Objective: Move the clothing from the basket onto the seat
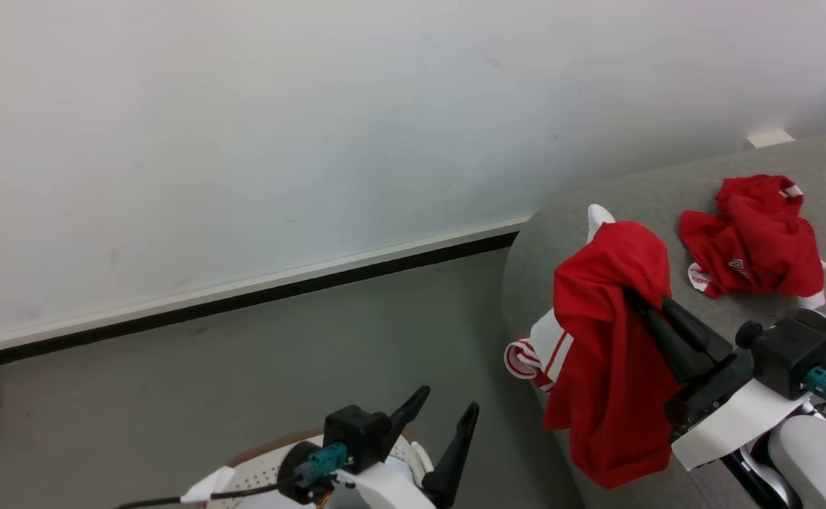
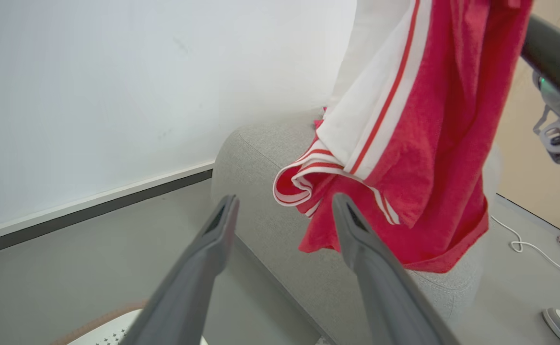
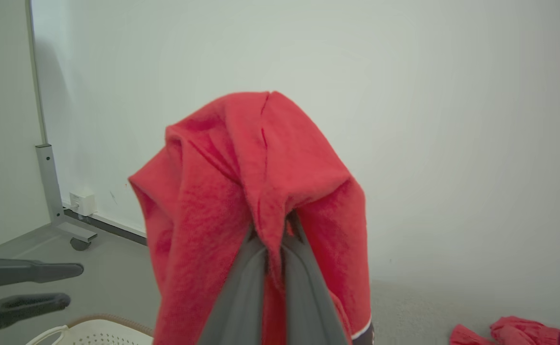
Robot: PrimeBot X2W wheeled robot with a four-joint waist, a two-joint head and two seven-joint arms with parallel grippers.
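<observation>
The right hand [image 1: 639, 304] is clamping shut on a red jersey [image 1: 607, 353], which is draping over its fingers and hanging by the sofa's [image 1: 667, 194] rounded corner, at about 4 o'clock in the head view, with its white striped trim dangling on the floor side. A second red garment [image 1: 756, 240] is lying crumpled on the sofa at 3 o'clock, apart from the held one. The left hand [image 1: 448, 399] is standing wide open and empty at 6 o'clock, over the basket [image 1: 261, 470], with its fingers pointing toward the hanging jersey.
</observation>
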